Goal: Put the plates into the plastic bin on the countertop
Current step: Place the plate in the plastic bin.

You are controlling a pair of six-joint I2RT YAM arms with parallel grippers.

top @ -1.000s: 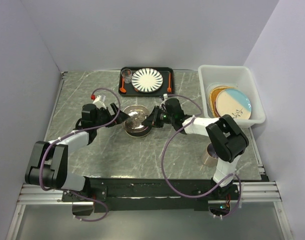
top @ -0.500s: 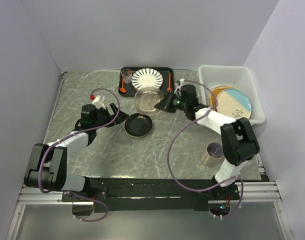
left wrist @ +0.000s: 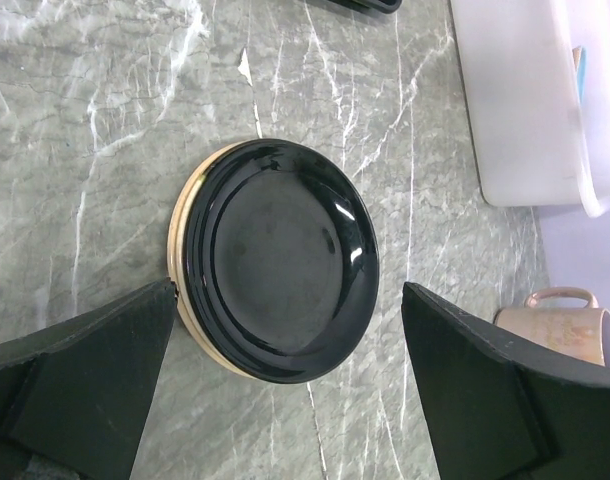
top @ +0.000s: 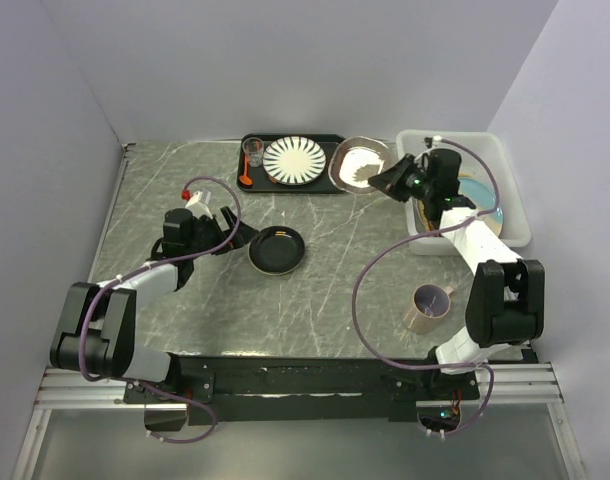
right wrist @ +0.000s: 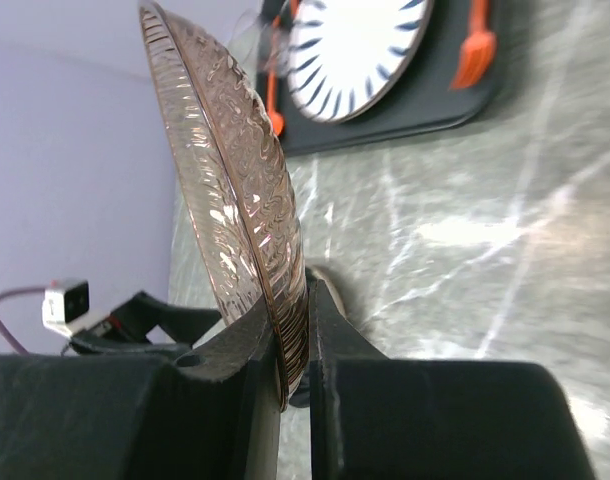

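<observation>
Patterned plate [right wrist: 235, 190]: clear brownish glass look, embossed swirls, ribbed rim, glossy.
Black plate [left wrist: 275, 258]: glossy black glaze, bright reflections; matt tan edge band at 9 o'clock.
Countertop [left wrist: 105, 150]: grey-green marble look, white veins, smooth, soft sheen.
Plastic bin [left wrist: 515, 110]: white translucent plastic, smooth, satin.
Mug [left wrist: 557, 325]: tan speckled ceramic look, dull glaze.
Tray [top: 327, 144]: black, matt.
</observation>
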